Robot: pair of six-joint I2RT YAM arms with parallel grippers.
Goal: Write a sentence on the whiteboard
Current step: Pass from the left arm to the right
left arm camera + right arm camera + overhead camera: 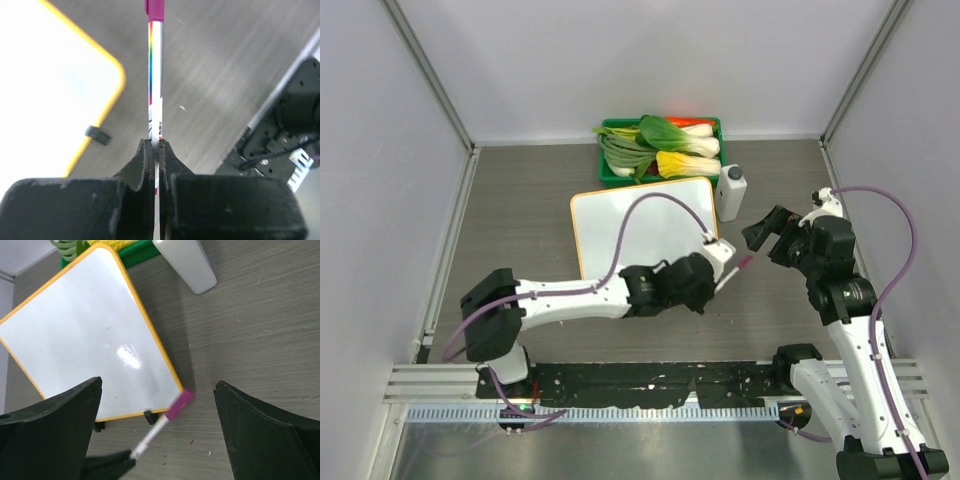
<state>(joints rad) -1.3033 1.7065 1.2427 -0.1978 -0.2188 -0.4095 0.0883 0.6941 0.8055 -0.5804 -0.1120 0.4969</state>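
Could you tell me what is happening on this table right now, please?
The left tool is shut on a marker, holding it just off the near right corner of the whiteboard. The marker's magenta cap looks to be on, pointing roughly toward the right tool, which stands wide open and empty beside it. The whiteboard shows no writing, so the sentence is not yet begun.
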